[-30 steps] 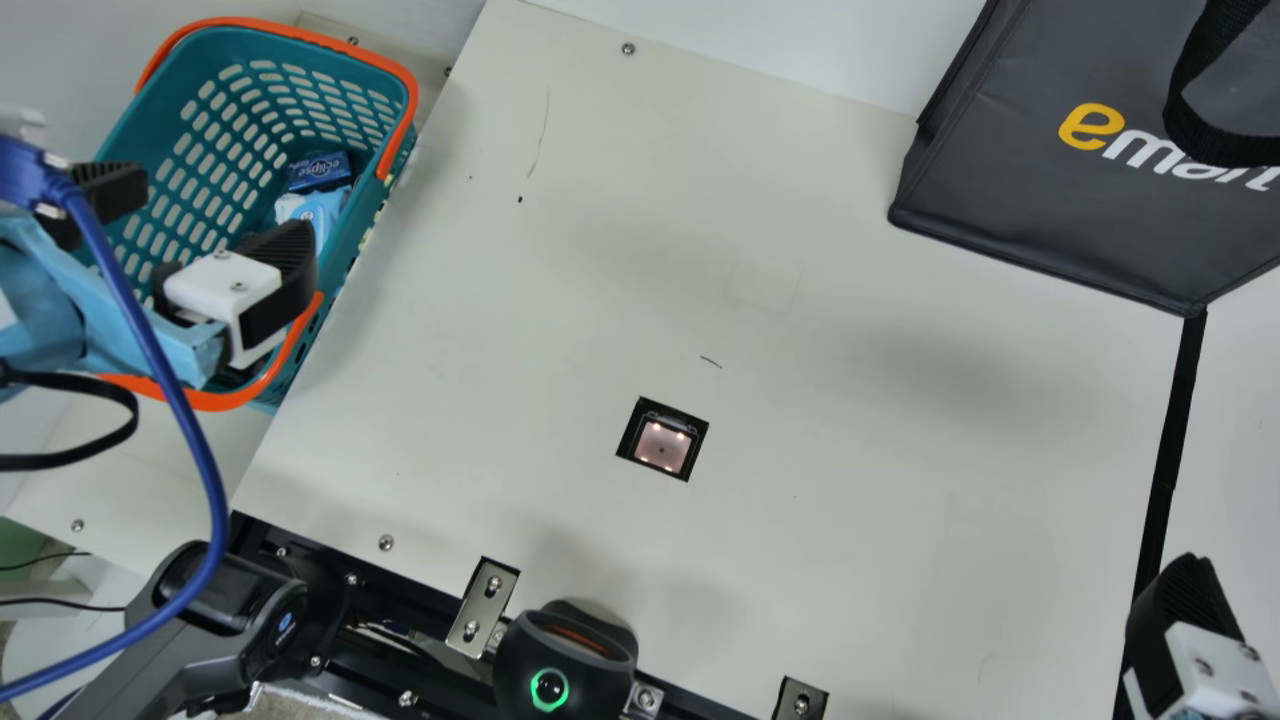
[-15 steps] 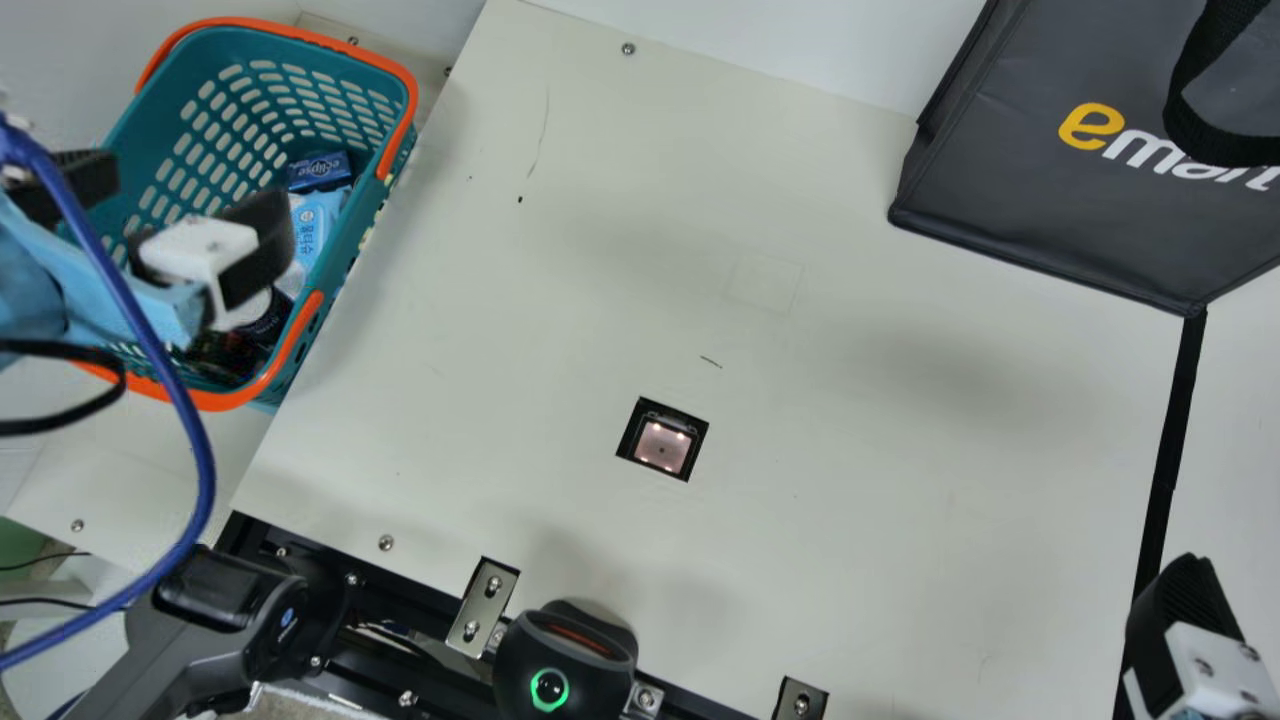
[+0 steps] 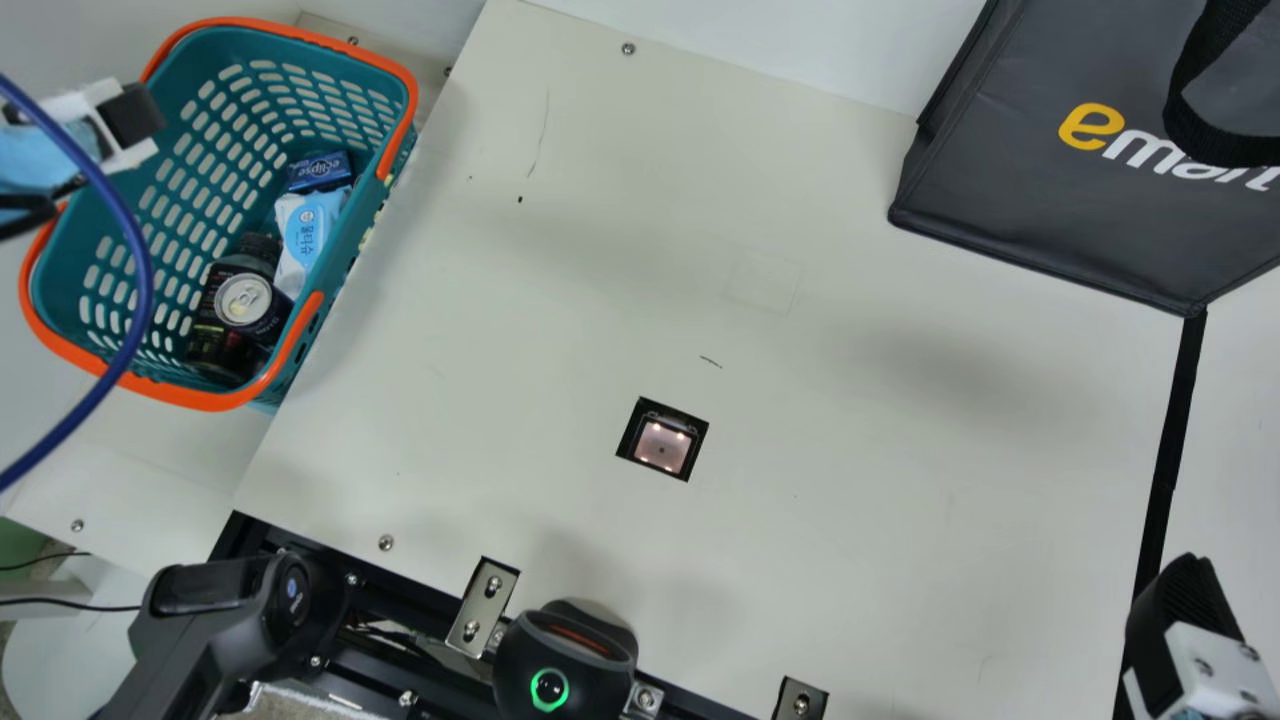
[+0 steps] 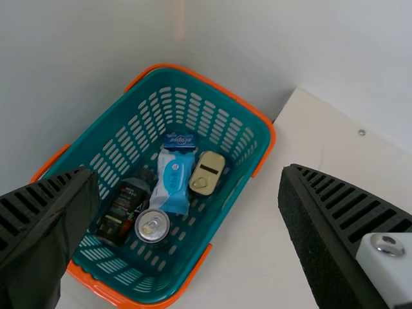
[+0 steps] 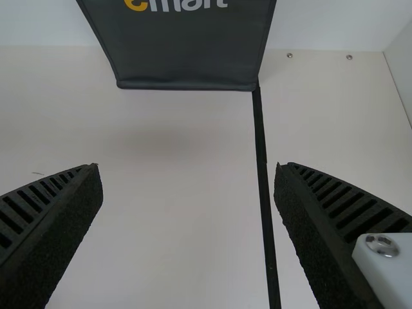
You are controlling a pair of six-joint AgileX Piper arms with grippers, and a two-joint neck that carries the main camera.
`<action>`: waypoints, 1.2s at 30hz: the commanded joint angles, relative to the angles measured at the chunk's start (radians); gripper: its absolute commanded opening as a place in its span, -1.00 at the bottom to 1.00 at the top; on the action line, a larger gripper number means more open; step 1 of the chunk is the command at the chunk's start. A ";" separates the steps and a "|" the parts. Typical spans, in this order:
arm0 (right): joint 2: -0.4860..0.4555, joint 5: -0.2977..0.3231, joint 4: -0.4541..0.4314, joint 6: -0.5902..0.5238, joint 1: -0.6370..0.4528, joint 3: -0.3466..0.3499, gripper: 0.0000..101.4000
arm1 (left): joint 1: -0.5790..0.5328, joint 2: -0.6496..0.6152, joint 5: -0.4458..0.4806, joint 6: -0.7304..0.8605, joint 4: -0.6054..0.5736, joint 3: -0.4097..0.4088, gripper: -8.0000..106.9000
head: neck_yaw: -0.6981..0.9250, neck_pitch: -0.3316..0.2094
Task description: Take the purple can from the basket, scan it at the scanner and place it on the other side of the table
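Note:
My left gripper (image 3: pixel 130 120) is above the basket's left rim in the main view, holding nothing. In the left wrist view, that gripper (image 4: pixel 188 172) stands open over the teal basket (image 4: pixel 215 225). Inside the basket (image 3: pixel 160 190), a can (image 3: pixel 258 312) with a silver lid and dark side stands beside a dark bottle; the can (image 4: pixel 152 226) is seen from above in the left wrist view. The scanner window (image 3: pixel 662 446) is lit in the table. At the main view's lower right is my right gripper (image 3: pixel 1190 630); the right wrist view has this gripper (image 5: pixel 188 170) open and empty.
The basket also holds a dark bottle (image 4: pixel 119 211), a blue-white wipes pack (image 4: pixel 172 181), a blue box (image 4: pixel 179 141) and a gold tin (image 4: pixel 207 172). A dark bag (image 3: pixel 1060 200) stands at the back right. A black handheld-type device (image 3: pixel 565 660) sits at the front edge.
My left gripper has drawn away from over the basket toward the main view's upper left, uncovering the can and bottle. The right gripper has kept still.

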 commanded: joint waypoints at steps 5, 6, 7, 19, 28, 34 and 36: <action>0.000 0.000 0.000 0.000 0.000 0.000 0.87 | 0.203 0.132 0.025 0.287 -0.128 -0.037 0.71 | 0.004 -0.029; 0.000 0.000 0.000 0.000 0.000 0.000 0.87 | 0.224 0.155 0.032 0.324 -0.141 -0.045 0.71 | 0.004 -0.029; 0.000 0.000 0.000 0.000 0.000 0.000 0.87 | 0.241 0.176 0.038 0.357 -0.150 -0.052 0.71 | 0.004 -0.029; 0.000 0.000 0.000 0.000 0.000 0.000 0.87 | 0.274 0.400 0.057 0.572 -0.133 -0.110 0.71 | 0.004 -0.029; 0.000 0.000 0.000 0.000 0.000 0.000 0.87 | 0.216 0.506 0.054 0.603 -0.122 -0.116 0.71 | 0.004 -0.029; 0.000 0.000 0.000 0.000 0.000 0.000 0.87 | 0.196 0.568 0.018 0.615 -0.131 -0.093 0.71 | 0.004 -0.029; 0.000 0.000 0.000 0.000 0.000 0.000 0.87 | 0.192 0.586 0.000 0.619 -0.135 -0.080 0.71 | 0.004 -0.029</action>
